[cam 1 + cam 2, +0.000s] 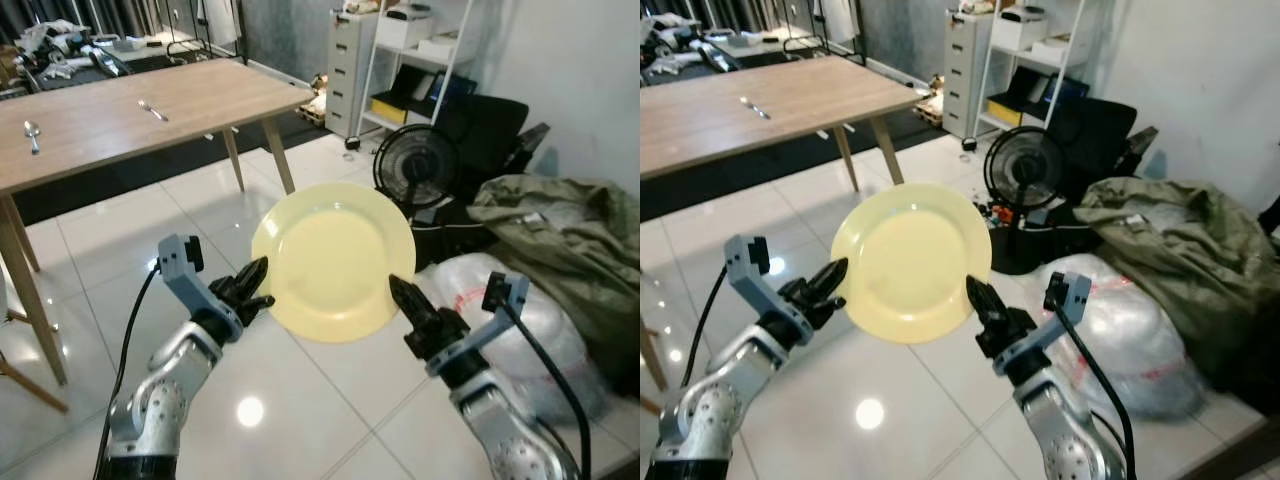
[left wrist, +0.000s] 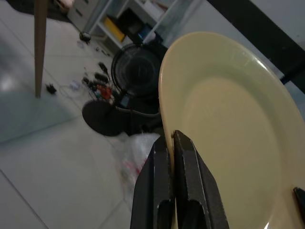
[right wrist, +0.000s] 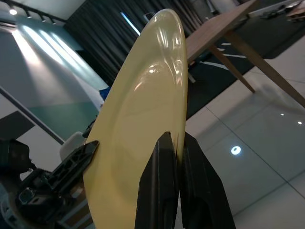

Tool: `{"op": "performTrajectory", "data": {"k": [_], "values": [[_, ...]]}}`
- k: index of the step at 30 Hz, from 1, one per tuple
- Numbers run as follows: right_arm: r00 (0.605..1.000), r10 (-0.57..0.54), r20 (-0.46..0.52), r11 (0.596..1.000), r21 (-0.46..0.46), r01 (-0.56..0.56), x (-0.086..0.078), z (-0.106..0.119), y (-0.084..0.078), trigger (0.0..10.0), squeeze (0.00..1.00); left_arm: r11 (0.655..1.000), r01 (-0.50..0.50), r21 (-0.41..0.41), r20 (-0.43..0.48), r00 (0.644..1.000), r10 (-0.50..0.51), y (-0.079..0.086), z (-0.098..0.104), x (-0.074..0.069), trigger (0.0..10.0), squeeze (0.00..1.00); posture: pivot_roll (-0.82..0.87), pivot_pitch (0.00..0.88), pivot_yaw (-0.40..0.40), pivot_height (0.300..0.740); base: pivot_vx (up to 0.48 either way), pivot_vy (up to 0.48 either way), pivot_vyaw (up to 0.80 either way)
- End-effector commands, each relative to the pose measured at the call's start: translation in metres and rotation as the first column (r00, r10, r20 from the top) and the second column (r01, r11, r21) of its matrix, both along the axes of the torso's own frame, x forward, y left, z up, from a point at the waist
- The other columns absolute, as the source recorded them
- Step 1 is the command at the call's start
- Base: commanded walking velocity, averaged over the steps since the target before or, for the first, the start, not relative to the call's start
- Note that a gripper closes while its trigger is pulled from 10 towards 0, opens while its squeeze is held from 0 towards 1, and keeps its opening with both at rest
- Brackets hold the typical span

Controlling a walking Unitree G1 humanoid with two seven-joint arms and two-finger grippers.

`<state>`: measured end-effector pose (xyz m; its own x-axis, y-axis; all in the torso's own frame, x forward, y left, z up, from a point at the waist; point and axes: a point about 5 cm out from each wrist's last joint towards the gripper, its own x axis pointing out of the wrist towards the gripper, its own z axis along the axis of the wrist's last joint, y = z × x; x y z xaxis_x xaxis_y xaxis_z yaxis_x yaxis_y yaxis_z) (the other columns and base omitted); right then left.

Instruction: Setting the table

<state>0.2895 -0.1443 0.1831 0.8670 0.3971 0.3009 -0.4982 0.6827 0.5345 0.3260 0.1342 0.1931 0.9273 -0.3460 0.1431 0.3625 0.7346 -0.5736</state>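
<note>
I hold a pale yellow plate [image 1: 333, 260] up in front of me over the tiled floor, its face tilted toward my head camera. My left gripper [image 1: 262, 283] is shut on the plate's left rim, and the left wrist view shows both black fingers [image 2: 183, 157] pinching the rim of the plate [image 2: 233, 119]. My right gripper [image 1: 400, 296] is shut on the right rim; its fingers [image 3: 167, 162] clamp the plate's edge [image 3: 157, 86]. The wooden table [image 1: 100, 115] stands to the far left, with a spoon [image 1: 32, 134] and a fork [image 1: 152, 109] lying on it.
A black floor fan [image 1: 415, 165] stands just beyond the plate. An olive cloth heap [image 1: 565, 240] and a white plastic bag [image 1: 520, 320] lie on the right. White shelving [image 1: 400, 60] and a drawer unit [image 1: 350, 70] line the back wall. Open white tile lies between me and the table.
</note>
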Motion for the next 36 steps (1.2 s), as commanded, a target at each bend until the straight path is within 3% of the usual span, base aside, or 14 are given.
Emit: {"op": "performTrajectory", "data": {"k": [1, 23, 36], "values": [[0.999, 0.031, 0.041, 0.999, -0.018, -0.031, -0.0019, 0.0046, 0.0035, 10.0, 0.00, 0.998, -0.060, 0.031, -0.039, 0.997, 0.061, 0.0077, -0.0077, 0.0013, 10.0, 0.00, 0.02, 0.049, 0.088, 0.701, 0.465, 0.000, 0.00], [0.996, 0.079, 0.046, 0.997, -0.024, -0.078, 0.0047, 0.0048, 0.0123, 10.0, 0.00, 0.996, -0.079, 0.040, -0.019, 0.997, 0.080, 0.0125, -0.0052, -0.0004, 10.0, 0.00, 0.06, 0.030, 0.071, 0.701, 0.466, 0.000, 0.00], [0.996, 0.071, 0.046, 0.997, -0.020, -0.070, 0.0076, 0.0050, 0.0114, 10.0, 0.00, 0.996, -0.078, 0.039, -0.017, 0.997, 0.079, 0.0121, -0.0053, -0.0005, 10.0, 0.00, 0.05, 0.026, 0.073, 0.740, 0.466, 0.000, 0.00]]}}
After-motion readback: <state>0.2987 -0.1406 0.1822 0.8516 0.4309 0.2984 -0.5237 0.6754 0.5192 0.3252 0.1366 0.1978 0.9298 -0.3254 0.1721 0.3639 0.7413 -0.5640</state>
